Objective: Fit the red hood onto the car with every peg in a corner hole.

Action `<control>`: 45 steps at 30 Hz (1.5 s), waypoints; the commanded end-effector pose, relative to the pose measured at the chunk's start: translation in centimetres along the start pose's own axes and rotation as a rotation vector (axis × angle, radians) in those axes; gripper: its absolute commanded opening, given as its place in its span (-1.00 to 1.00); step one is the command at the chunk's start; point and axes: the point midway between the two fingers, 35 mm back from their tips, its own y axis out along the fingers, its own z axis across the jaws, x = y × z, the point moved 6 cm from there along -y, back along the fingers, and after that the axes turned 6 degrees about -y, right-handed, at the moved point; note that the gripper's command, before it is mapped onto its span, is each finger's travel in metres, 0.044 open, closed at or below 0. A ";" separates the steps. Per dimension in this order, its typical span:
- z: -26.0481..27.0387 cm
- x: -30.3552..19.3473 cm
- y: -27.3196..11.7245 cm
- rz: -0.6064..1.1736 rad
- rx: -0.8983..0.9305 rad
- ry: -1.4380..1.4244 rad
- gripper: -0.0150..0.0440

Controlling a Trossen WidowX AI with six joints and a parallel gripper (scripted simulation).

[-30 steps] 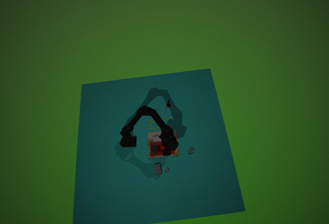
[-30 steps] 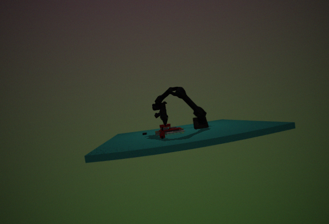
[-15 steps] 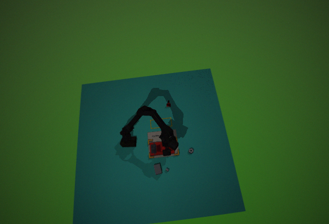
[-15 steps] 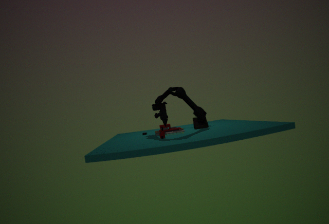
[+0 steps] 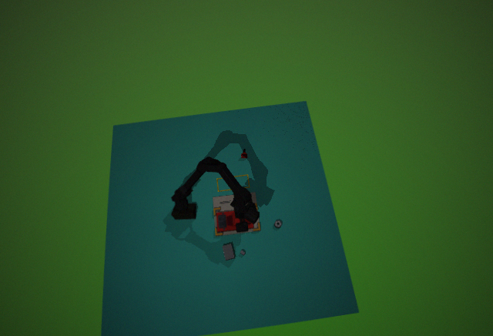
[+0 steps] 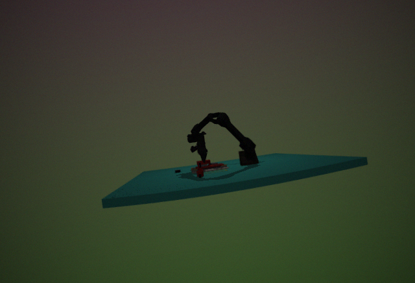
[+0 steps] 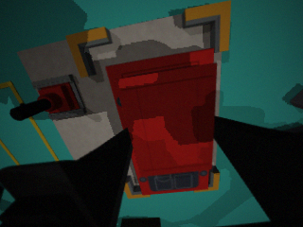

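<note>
Grips the red hood [image 5: 235, 221] [image 6: 201, 163] [image 7: 168, 111] by its long sides, with the fingers of the hand [image 5: 243, 220] [image 6: 203, 159] [image 7: 169, 125] spread wide. Places it over the toy car [image 5: 218, 226] [image 6: 219, 165] [image 7: 177, 189] in the jig [image 5: 218, 233] [image 7: 223, 33]. Aligns its long axis closely with the car's, roughly left to right in the top view, pointing lengthwise towards the arm's base [image 5: 191, 213] [image 6: 244, 159]. Does not reveal peg seating.

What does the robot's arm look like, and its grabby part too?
The arm is black all over, with chunky joints and slimmer parts between. Its jaws are black too, two wedges that get narrow toward the tips. I can't make out any cables or writing.
</note>
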 end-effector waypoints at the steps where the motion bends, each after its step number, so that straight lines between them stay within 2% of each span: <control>1: 0.0 0.0 0.3 -0.003 0.005 0.004 -0.49; 45: -0.1 0.0 0.2 -0.002 0.005 0.001 -0.49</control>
